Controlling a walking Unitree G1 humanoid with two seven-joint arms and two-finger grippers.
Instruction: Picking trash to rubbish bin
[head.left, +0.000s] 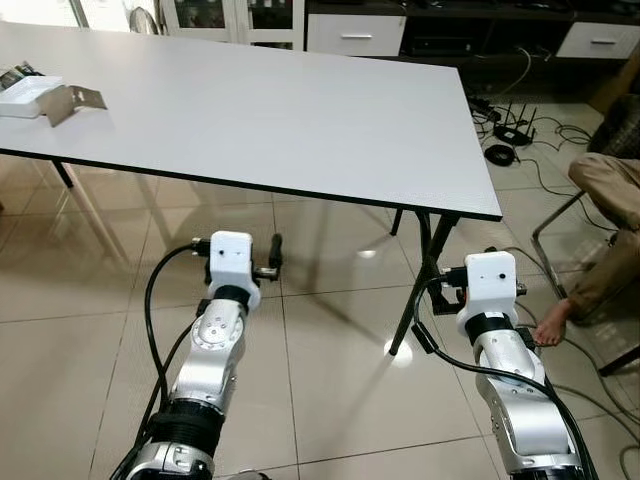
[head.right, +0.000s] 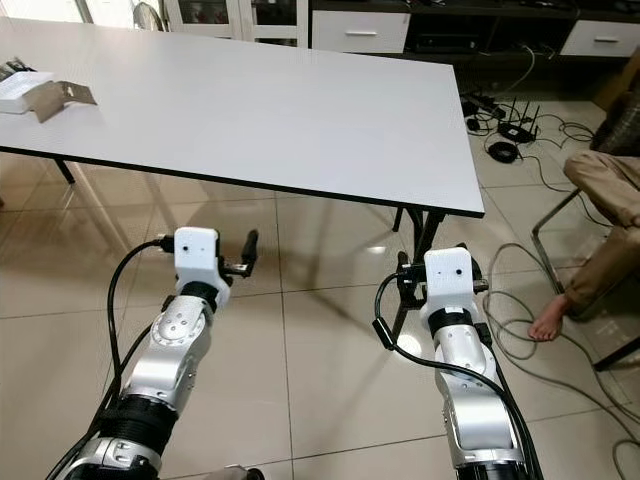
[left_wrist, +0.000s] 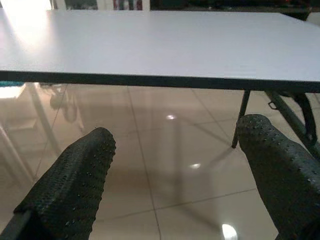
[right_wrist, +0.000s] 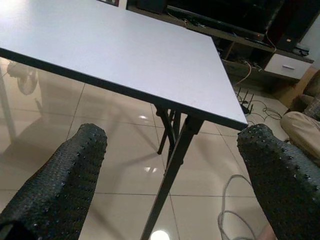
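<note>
At the far left of the white table (head.left: 300, 120) lie a white box (head.left: 28, 96) and a bent piece of brown cardboard (head.left: 72, 102). Both arms are held at about table-top height over the tiled floor, in front of the table's near edge and well right of those items. My left gripper (left_wrist: 177, 131) is open, and between its fingers I see floor and the table's edge. My right gripper (right_wrist: 172, 131) is also open with nothing in it, in front of the table's right corner. The left arm's white wrist (head.left: 231, 262) and the right arm's white wrist (head.left: 488, 283) show from above.
Black folding table legs (head.left: 420, 270) stand just ahead of my right arm. A person sits at the right with a bare foot (head.left: 553, 322) on the floor near a chair frame. Cables and a router (head.left: 515, 130) lie beyond the table's right end. Cabinets (head.left: 355, 35) line the back.
</note>
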